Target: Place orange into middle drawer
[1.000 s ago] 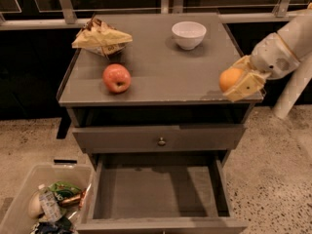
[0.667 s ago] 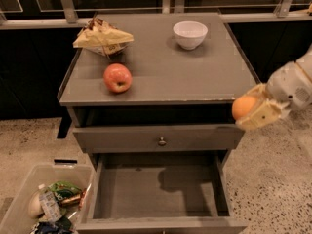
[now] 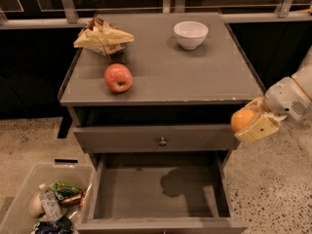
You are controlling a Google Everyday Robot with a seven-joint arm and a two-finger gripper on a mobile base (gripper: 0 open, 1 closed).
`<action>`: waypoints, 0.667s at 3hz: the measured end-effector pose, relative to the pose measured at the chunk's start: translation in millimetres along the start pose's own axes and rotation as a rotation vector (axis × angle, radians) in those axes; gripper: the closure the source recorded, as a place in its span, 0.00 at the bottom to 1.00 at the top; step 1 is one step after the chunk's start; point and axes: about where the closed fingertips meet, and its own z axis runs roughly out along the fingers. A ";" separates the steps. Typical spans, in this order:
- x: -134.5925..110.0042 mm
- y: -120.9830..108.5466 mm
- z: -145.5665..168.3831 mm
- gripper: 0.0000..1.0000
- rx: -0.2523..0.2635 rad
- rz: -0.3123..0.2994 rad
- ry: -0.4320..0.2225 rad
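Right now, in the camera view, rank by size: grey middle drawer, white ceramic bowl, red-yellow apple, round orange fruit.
1. grey middle drawer
2. white bowl
3. red-yellow apple and round orange alike; pincer, right of the cabinet, partly hides it.

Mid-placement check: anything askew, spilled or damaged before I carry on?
Nothing looks wrong. The gripper holds the small round orange fruit off the right edge of the grey cabinet, not yet over the pulled-out wide grey middle drawer, whose floor is bare. Only the crumpled yellow snack bag at the top's back left looks untidy; nothing spilled.
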 end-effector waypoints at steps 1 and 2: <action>10.2 14.2 15.4 1.00 0.013 -0.014 0.040; 41.4 46.0 46.7 1.00 0.027 -0.049 0.074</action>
